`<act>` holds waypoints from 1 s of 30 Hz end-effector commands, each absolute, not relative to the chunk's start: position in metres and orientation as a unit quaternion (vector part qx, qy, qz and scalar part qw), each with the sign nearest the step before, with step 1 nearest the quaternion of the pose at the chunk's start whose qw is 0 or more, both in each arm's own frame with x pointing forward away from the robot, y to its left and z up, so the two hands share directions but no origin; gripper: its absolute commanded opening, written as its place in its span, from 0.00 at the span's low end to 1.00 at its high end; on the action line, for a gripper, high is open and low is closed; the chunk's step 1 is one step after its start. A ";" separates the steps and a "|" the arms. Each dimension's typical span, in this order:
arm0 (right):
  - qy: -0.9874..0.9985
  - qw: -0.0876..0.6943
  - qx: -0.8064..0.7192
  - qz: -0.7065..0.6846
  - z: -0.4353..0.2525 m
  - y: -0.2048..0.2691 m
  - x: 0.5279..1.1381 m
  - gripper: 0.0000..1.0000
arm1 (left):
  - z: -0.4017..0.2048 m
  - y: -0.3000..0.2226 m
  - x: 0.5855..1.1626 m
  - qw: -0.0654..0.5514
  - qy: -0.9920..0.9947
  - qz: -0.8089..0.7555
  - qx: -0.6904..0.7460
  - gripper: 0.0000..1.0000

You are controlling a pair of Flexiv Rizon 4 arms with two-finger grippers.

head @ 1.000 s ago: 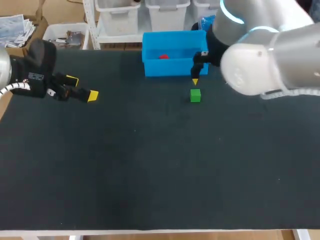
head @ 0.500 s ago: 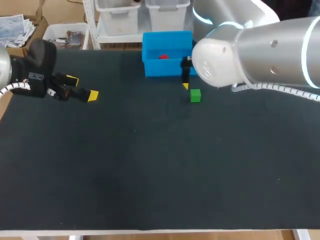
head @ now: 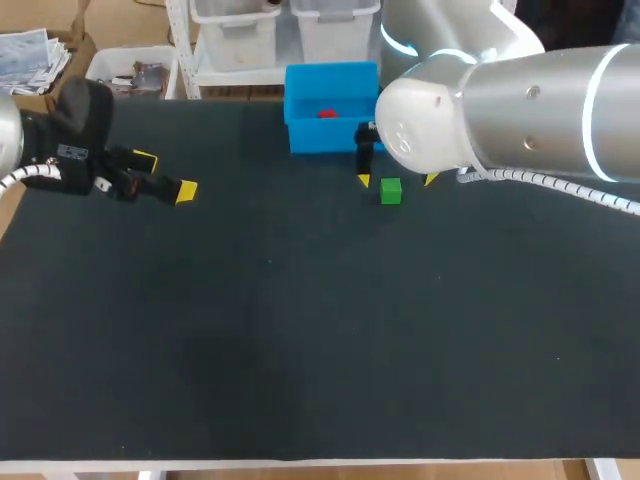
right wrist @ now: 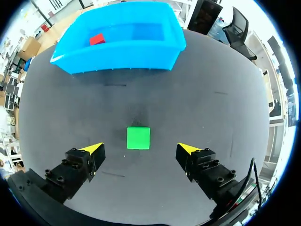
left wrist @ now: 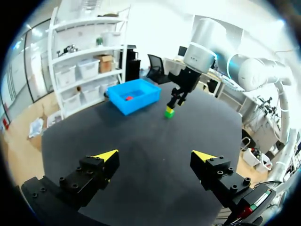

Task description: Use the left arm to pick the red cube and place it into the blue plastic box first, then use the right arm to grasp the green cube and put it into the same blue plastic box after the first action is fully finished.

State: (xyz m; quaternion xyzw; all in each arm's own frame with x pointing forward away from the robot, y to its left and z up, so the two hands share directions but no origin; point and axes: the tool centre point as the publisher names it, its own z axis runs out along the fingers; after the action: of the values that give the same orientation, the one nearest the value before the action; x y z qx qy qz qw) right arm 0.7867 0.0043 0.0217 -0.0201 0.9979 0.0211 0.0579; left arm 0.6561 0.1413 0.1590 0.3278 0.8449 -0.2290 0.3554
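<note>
The green cube sits on the black table just in front of the blue plastic box. The red cube lies inside that box. My right gripper hangs open above the green cube, one yellow tip on each side of it, not touching. My left gripper is open and empty at the table's left side, far from the box. In the left wrist view the box and the green cube lie far ahead of its fingers.
The black table stretches wide in front of the cube and box. My right arm's big silver body hangs over the table's back right and hides part of the box's right end.
My right arm swung left and lowered, so both yellow tips now straddle the green cube. The left arm stayed still.
</note>
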 end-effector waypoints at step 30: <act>0.997 0.041 -0.068 0.023 -0.019 0.002 0.808 0.00 | 0.157 0.144 0.655 0.361 0.841 -0.233 0.329 1.00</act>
State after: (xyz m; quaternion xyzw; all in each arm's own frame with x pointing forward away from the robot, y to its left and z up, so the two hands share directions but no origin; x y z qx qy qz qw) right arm 0.8068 0.0026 -0.0176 -0.0682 0.9966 0.0217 0.0413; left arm 0.6560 0.1411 0.1592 0.3278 0.8450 -0.2288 0.3552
